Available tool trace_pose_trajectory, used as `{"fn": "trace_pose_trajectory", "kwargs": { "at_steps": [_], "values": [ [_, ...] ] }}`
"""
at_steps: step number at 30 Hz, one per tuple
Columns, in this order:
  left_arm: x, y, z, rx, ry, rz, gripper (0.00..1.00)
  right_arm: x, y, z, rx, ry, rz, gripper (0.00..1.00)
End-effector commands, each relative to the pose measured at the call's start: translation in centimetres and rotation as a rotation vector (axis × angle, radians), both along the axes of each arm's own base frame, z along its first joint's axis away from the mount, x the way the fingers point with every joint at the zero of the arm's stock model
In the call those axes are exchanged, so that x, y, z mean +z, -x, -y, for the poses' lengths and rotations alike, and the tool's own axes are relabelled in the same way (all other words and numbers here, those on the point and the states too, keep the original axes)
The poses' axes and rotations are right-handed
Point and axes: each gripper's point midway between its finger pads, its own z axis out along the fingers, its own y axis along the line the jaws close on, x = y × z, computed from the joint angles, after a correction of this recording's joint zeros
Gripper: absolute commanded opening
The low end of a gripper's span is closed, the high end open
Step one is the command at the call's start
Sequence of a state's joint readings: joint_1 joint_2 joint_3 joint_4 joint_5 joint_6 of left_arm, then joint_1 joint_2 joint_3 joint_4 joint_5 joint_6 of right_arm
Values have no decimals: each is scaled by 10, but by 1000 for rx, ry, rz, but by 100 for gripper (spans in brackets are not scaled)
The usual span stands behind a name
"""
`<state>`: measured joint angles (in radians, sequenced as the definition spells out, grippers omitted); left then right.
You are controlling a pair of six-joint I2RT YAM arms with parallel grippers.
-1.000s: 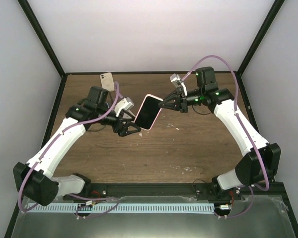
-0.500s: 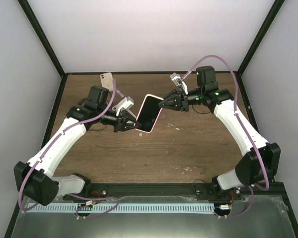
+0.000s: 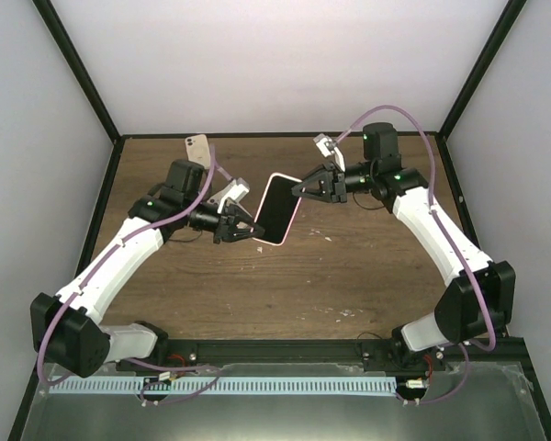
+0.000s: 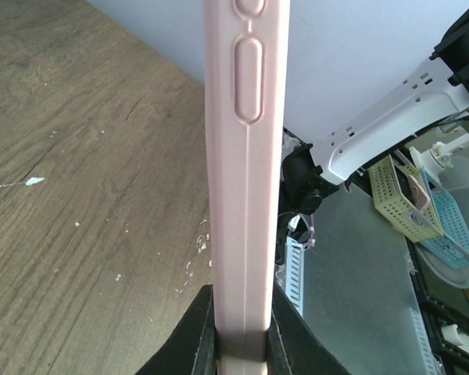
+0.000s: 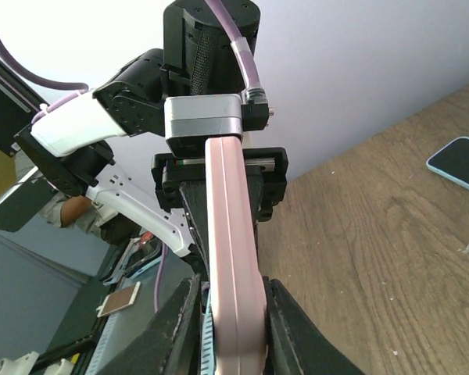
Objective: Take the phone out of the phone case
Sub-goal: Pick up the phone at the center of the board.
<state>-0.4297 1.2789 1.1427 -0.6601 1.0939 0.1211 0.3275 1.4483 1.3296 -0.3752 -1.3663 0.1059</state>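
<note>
Left wrist shows smooth pink phone case (image 4: 246, 195) — oblong raised buttons (image 4: 248, 78).

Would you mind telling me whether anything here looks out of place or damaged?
Nothing looks damaged. The pink-cased phone hangs tilted above the table, clamped in the left hand, with the right hand straddling its far end. White flecks mark the wood.

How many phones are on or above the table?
3: the pink-cased phone raised in the middle, a second phone lying at the back left of the table, and a third lying partly hidden below the left hand.
</note>
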Motion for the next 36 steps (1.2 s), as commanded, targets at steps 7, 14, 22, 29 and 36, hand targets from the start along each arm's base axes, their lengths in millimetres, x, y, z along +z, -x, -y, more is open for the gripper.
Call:
{"fn": "trace_pose_trajectory", "kwargs": {
  "at_steps": [7, 14, 22, 29, 36],
  "values": [
    [8, 0, 2, -19, 47, 15, 2, 8, 10, -8, 89, -38, -34, 15],
    [0, -7, 0, 23, 1, 11, 33, 14, 12, -7, 95, -45, -14, 1],
    [-14, -4, -27, 77, -48, 46, 59, 33, 12, 14, 77, -75, 39, 1],
    [-13, -3, -31, 90, -30, 39, 58, 36, 17, 16, 90, -82, 43, 1],
    [-5, 4, -26, 40, 11, 35, 58, 33, 13, 15, 74, -73, 37, 1]
  ]
}}
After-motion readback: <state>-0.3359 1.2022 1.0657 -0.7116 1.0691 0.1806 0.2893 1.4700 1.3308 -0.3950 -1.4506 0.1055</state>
